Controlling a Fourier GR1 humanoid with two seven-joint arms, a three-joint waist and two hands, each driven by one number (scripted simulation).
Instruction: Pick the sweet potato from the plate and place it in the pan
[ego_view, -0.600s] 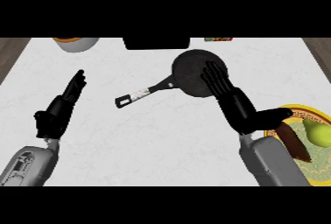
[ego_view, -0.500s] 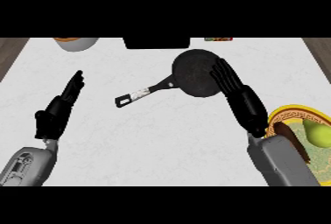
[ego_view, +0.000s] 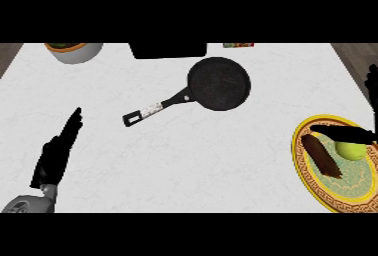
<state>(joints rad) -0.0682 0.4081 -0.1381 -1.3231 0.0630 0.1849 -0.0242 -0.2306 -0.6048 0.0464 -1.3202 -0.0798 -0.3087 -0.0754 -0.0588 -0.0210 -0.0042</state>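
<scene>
While the sweet potato (ego_view: 322, 156) lies on the plate (ego_view: 316, 189), a dark brown elongated piece angled from upper left to lower right on the plate's left half, it has nothing gripping it; just to its right, on the same plate, sits a yellow-green round fruit (ego_view: 350, 150), close beside the potato but whether touching can't be told. The plate is round w/ a yellow rim and a patterned band, at the counter's right side, partly cut by the view's edge.

Across the plate's upper part, a black finger of the right hand (ego_view: 347, 133) stretches out flat, pointing left, over the fruit's top and near the potato's upper end; it looks straight, not curled round anything; another dark bit of that hand shows at the right edge higher up; the rest of the hand is out of frame.

Up and left of the plate, well apart from it, the black pan (ego_view: 218, 83) rests on the white marbled counter (ego_view: 214, 165); nothing lies in it; its handle (ego_view: 155, 110) runs down-left, w/ a pale section near the end.

At lower left the left hand (ego_view: 55, 159) is resting, fingers straight and together, pointing up; grey forearm below it; holding nothing.

Along the far edge: a white bowl (ego_view: 75, 52) at left, a black rectangular object (ego_view: 168, 49) at centre, a small colourful item (ego_view: 239, 45) to its right, too small to identify.
</scene>
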